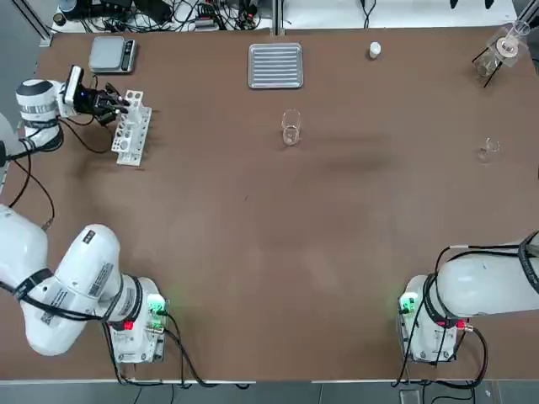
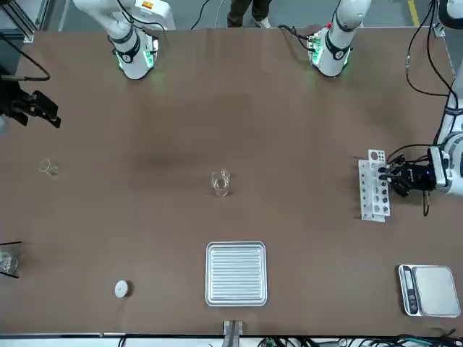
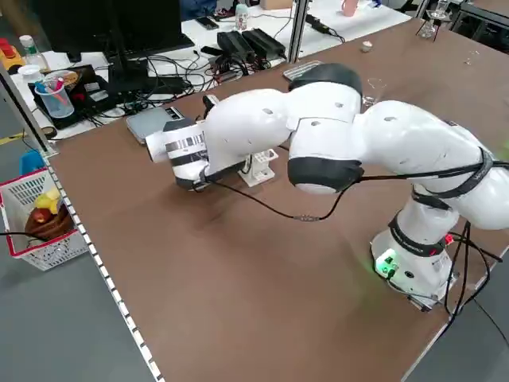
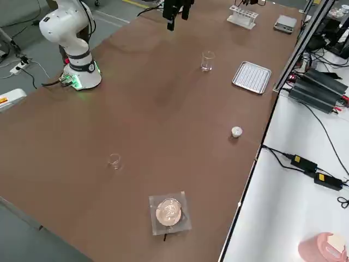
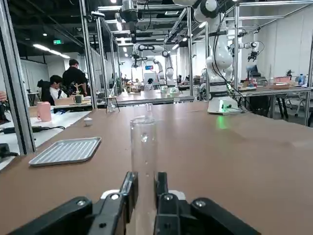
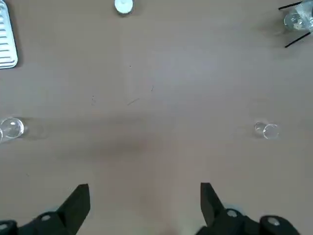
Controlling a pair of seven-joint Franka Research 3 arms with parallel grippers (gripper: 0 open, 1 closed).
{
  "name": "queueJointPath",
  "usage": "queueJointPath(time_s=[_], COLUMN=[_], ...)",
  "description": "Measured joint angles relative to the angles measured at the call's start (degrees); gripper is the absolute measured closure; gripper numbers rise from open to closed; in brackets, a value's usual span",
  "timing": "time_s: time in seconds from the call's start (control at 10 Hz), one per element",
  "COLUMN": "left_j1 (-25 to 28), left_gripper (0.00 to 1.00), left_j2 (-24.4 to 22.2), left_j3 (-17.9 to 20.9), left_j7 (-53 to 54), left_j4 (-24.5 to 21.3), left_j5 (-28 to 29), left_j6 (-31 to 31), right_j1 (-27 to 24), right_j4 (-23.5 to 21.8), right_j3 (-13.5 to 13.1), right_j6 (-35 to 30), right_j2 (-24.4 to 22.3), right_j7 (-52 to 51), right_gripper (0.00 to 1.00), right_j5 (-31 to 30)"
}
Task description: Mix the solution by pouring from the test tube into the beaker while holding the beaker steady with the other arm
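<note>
1. Surface (image 1: 253, 252): a brown tabletop carrying all the items, with both arm bases at its near edge.
2. Ribbed metal tray (image 1: 275, 66): lies flat near the far edge, beyond the beaker and apart from it.
3. Left end effector (image 1: 115, 103): reaches in level at the test tube rack (image 1: 132, 127) on the left side of the surface. In the left wrist view its fingers (image 5: 129, 188) are nearly closed, clenched on an upright clear test tube (image 5: 144, 161) that stands between them.
4. Right end effector (image 6: 144, 196): hangs above bare surface on the right side, fingers spread wide and released, touching nothing.
5. Beaker (image 1: 291, 128): stands upright and alone near the middle of the surface, well apart from both end effectors.
6. Tinier glass vessel (image 1: 489, 150): sits near the right edge, well apart from the beaker.
</note>
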Motion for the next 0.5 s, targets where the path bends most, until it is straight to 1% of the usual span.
queueJointPath(time_s=[0.3, 0.5], left_j1=[-0.8, -1.0], left_gripper=[0.78, 0.78], left_j2=[0.0, 0.0], left_j3=[0.6, 1.4], left_j7=[-0.1, -0.1], left_j4=[0.4, 0.4], left_j5=[0.0, -0.9], left_j6=[0.0, 0.1], right_j1=[0.0, 0.0], right_j4=[-2.1, -2.3], right_j3=[0.0, 0.0], right_j6=[1.1, 1.6], right_j2=[0.0, 0.0], right_j7=[0.3, 0.4], right_gripper=[0.0, 0.0], right_j5=[0.0, 0.0])
